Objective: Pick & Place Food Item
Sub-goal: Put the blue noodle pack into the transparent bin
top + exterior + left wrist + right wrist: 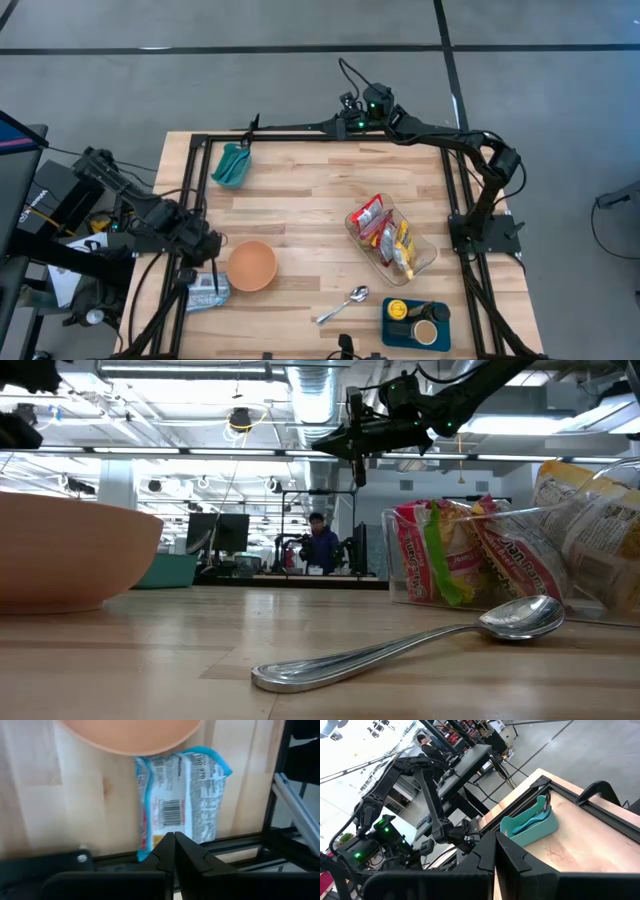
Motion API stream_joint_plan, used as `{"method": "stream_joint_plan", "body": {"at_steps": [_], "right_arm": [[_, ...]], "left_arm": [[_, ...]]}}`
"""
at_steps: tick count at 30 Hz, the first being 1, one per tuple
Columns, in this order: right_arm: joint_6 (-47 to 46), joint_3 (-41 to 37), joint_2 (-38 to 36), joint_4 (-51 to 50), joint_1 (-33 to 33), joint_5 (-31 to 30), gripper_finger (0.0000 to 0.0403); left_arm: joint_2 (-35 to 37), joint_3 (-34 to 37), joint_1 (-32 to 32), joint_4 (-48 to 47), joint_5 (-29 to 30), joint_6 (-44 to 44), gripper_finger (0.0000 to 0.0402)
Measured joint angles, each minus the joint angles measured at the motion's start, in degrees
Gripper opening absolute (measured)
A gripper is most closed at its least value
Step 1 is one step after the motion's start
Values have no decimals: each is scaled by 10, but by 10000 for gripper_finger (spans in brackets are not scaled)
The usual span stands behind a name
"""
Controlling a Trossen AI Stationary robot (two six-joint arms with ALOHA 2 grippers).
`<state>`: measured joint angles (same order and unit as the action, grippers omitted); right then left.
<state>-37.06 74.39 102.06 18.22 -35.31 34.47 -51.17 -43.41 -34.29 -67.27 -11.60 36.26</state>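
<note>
your left gripper (207,245): fingers pressed together, empty, at the table's (310,200) left edge, just beside the bowl (251,265). food packet (207,291): flat at the left edge, partly under the bowl's rim, near the front corner. your right gripper (252,127): pressed together, empty, above the far edge, near the teal bin (232,165) in the far-left corner. clear tub (391,238) of packets: right of centre. spoon (343,305): front centre. blue tray (415,322): front-right corner. open wood: the table's middle, between bin, bowl and tub.
</note>
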Motion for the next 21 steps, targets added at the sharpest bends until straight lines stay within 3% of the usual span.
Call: {"method": "stream_joint_plan", "body": {"at_steps": [6, 15, 21], "right_arm": [[0, 0, 0, -2, 0, -24, 0], [-40, 0, 0, -3, 0, -61, 0], [-52, 0, 0, -3, 1, -61, 0]], "left_arm": [[0, 4, -44, 39, 1, 61, 1], [-3, 4, -124, 130, 95, 110, 1], [-36, 4, -156, 159, 101, 201, 1]]}}
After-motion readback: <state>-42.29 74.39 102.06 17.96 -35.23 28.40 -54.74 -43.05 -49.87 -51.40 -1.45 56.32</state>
